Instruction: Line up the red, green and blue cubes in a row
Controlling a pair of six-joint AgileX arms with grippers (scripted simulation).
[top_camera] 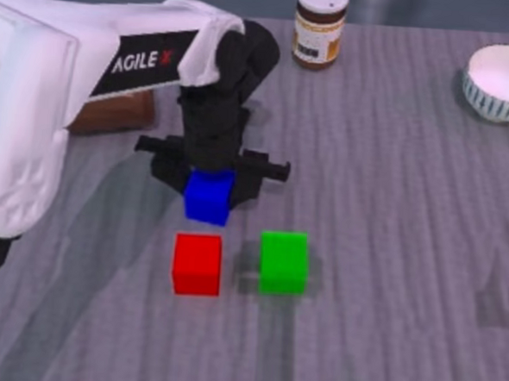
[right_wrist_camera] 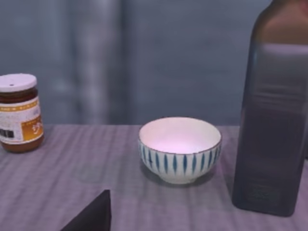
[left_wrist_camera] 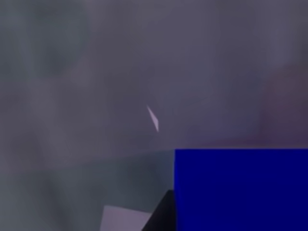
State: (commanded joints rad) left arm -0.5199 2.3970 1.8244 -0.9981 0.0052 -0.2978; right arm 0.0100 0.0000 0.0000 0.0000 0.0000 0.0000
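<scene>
Deep blue cube (top_camera: 208, 195), plain and matte, sits clamped in your left gripper (top_camera: 210, 181) just behind the red cube (top_camera: 197, 263); the green cube (top_camera: 283, 261) rests beside red on the worktop (top_camera: 389, 250).

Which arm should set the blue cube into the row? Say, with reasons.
Left. The left gripper is over the blue cube, just behind the red cube and green cube; the right arm is out of the top view.
</scene>
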